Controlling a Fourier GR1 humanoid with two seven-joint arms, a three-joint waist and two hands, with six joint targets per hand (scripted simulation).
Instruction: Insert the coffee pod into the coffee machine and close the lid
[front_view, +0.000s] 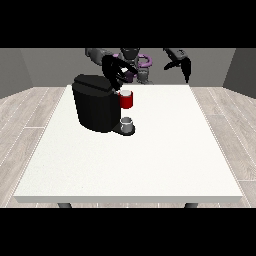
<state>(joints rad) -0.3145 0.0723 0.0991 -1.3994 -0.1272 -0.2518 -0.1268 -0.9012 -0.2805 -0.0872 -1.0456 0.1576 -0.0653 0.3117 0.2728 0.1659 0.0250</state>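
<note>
On the white table (150, 160) stands the black coffee machine (95, 107), its red pod holder (126, 100) above a small grey cup (127, 123), while the robot hand at the view's left (116, 70) hovers above the holder, holding nothing, and the robot hand at the view's right (182, 64) hangs well apart, fingers relaxed.

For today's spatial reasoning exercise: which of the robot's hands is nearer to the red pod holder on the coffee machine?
The right hand, at the view's left, hovers just above the red pod holder. The hand at the view's right hangs far off to the side, away from the coffee machine.
</note>
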